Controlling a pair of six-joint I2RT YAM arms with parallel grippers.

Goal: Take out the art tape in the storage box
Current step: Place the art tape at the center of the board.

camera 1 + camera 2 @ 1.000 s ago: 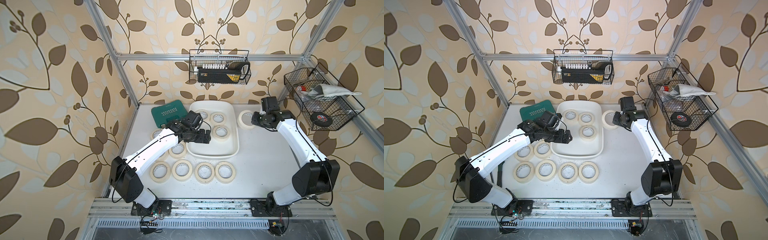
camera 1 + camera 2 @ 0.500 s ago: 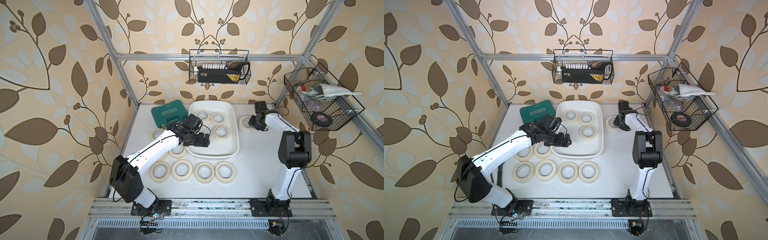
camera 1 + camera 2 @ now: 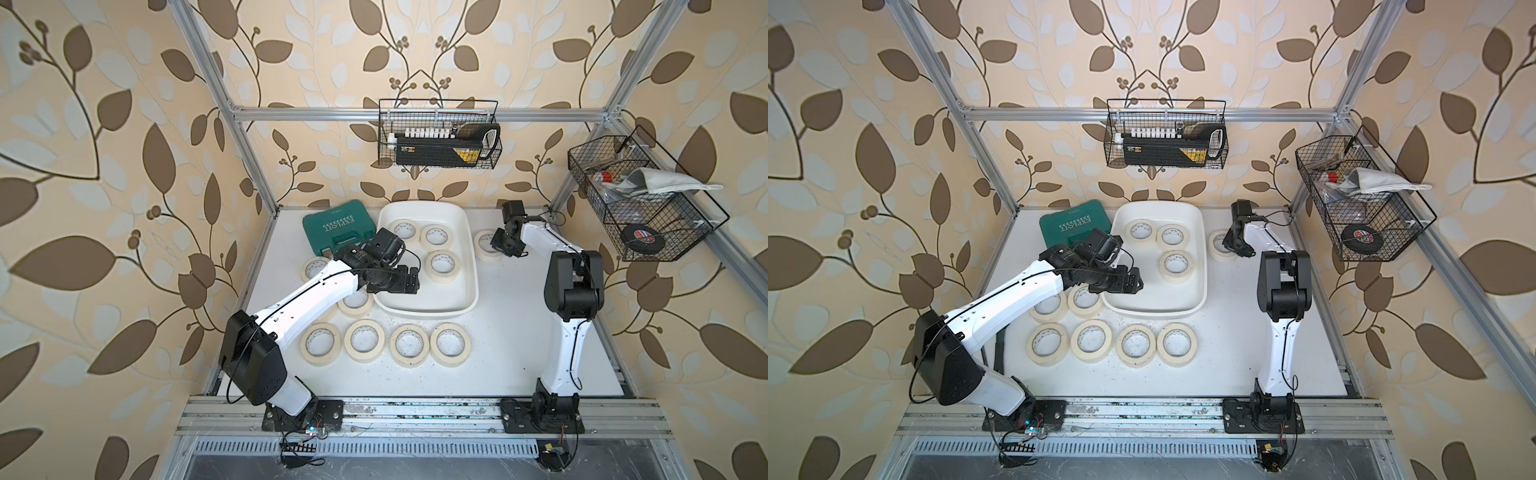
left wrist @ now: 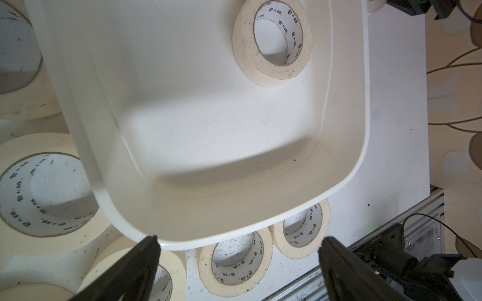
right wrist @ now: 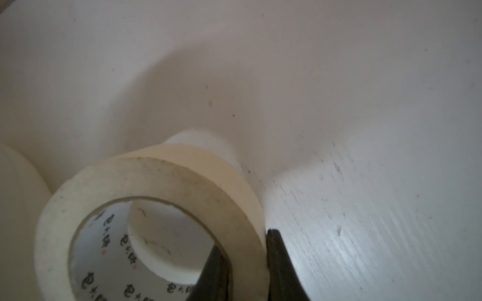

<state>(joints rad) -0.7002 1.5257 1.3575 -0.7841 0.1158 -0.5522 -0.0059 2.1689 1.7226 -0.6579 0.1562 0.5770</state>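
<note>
Art tape roll (image 3: pixel 483 246) pinched by its wall in my right gripper (image 5: pixel 249 265), just outside storage box (image 3: pixel 424 298), three more rolls (image 3: pixel 443 266) lying inside, my left gripper (image 4: pixel 240 241) spread wide above its near-left corner.

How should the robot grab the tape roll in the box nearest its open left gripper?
Probably pinch the roll by its ring wall from straight above: one finger in the hole, one outside. It lies flat, hole up, so that wall is the thin part. Take the side facing the left gripper; the box wall stands close to the far side.
</note>
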